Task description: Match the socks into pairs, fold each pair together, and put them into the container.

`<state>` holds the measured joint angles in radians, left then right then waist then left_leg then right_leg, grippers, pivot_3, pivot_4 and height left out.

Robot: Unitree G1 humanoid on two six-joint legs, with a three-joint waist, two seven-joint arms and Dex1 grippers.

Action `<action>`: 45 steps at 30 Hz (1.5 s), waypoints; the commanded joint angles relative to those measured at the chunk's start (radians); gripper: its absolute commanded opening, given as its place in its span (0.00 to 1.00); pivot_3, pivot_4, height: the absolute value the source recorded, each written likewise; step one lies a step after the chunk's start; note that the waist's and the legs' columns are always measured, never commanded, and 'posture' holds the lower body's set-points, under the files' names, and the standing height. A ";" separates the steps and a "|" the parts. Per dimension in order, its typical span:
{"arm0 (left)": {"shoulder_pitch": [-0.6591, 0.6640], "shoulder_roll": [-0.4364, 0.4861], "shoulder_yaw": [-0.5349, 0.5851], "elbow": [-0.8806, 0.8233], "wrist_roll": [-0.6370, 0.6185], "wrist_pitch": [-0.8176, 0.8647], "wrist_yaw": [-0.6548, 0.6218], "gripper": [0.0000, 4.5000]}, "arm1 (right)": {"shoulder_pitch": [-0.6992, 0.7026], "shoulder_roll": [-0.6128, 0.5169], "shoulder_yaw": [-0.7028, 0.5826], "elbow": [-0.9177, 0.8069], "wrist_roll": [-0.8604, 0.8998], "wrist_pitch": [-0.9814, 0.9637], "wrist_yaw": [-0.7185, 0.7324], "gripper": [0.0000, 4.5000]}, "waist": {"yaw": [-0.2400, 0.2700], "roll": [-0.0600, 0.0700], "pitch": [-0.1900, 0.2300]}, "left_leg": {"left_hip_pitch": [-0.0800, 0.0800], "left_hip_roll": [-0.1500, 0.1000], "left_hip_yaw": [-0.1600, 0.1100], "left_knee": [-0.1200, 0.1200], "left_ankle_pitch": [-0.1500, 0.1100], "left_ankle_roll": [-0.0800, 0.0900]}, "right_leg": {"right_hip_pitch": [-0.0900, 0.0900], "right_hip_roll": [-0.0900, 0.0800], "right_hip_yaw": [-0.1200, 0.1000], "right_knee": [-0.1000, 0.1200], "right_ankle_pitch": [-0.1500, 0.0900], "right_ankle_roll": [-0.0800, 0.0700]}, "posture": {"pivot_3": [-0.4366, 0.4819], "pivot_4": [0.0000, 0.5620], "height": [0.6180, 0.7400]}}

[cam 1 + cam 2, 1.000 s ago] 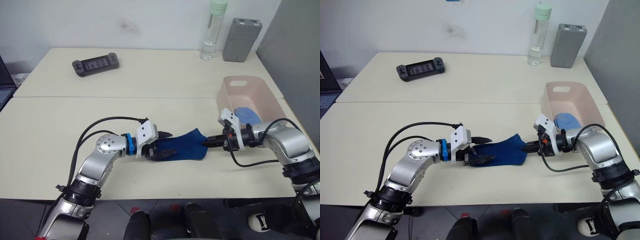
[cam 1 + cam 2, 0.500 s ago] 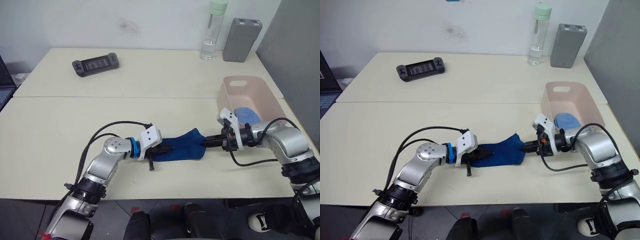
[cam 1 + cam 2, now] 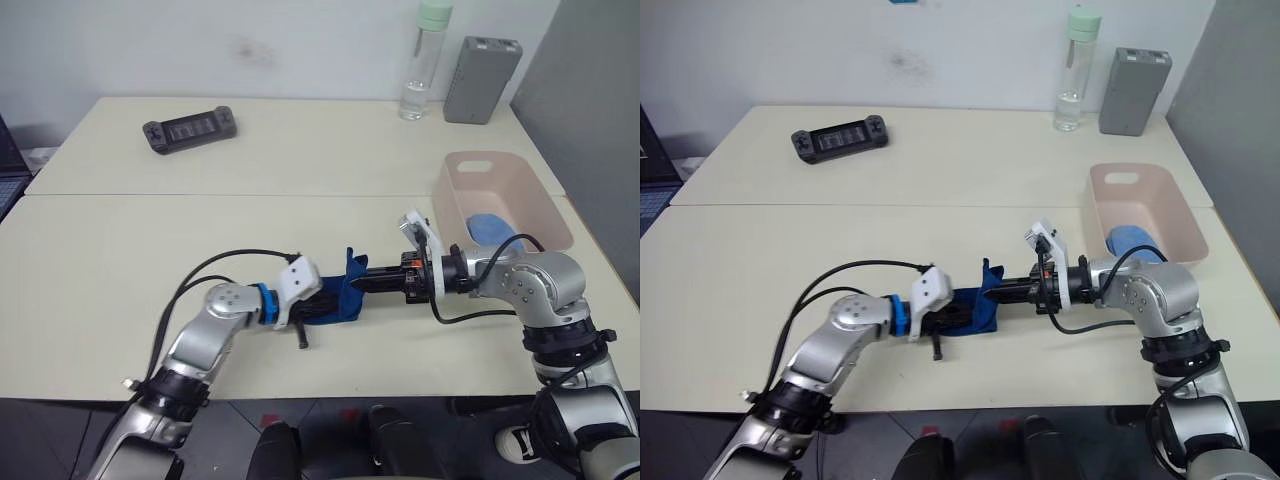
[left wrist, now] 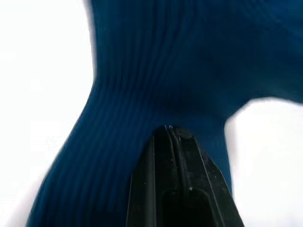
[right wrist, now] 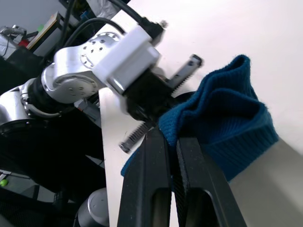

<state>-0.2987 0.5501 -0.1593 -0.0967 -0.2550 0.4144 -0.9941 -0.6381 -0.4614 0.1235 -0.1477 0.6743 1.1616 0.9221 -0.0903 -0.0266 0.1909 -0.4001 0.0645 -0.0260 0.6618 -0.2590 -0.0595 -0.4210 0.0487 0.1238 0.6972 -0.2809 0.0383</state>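
A dark navy sock [image 3: 338, 297] lies bunched and folded near the table's front edge. My left gripper [image 3: 320, 305] is shut on its left end; the left wrist view has the ribbed cloth [image 4: 156, 85] around the closed fingertips [image 4: 169, 132]. My right gripper [image 3: 354, 283] is shut on the sock's other end, holding it raised over the left part, with cloth [image 5: 222, 113] between its fingers. The pale pink container [image 3: 515, 178] stands at the right with a light blue sock [image 3: 487, 226] inside.
A black handheld game console [image 3: 190, 128] lies at the back left. A water bottle [image 3: 425, 60] and a grey box [image 3: 482, 66] stand at the back right. A seam between two tabletops [image 3: 200, 194] runs across the middle.
My left gripper went from open to shut on the sock's left end. My right gripper carried the sock's right end leftward, folding it over towards the left gripper.
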 commanded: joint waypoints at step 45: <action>0.028 0.216 -0.024 0.073 0.051 -0.132 -0.064 0.00 | 0.020 0.057 0.034 0.067 -0.052 0.077 -0.224 0.88 | 0.003 0.001 0.000 | 0.000 0.000 0.001 -0.001 0.000 0.000 | -0.001 0.000 0.001 -0.001 -0.001 -0.001 | 0.48 0.27 1.00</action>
<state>-0.2916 0.7656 -0.1684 -0.0462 -0.2305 0.2858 -1.0503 -0.6161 -0.4120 0.1482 -0.0806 0.6339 1.2523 0.6993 -0.0876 -0.0261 0.1912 -0.4001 0.0644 -0.0250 0.6606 -0.2591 -0.0595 -0.4217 0.0486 0.1245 0.6960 -0.2822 0.0376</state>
